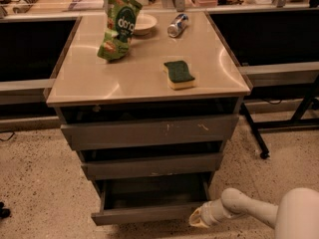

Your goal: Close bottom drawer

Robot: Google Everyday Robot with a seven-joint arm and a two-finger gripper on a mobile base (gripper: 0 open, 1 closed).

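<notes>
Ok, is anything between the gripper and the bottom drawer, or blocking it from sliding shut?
Nothing visible does. The gripper sits low, at the right end of the bottom drawer front, and nothing shows sticking up out of the open drawer.

Warm, fairly dim light comes from overhead. Well above the gripper [202,217], low by the bottom drawer's [149,214] right front corner, the tabletop [149,78] shows soft glare patches; the drawer recesses [149,151] up-left of it sit in deep shadow.
</notes>
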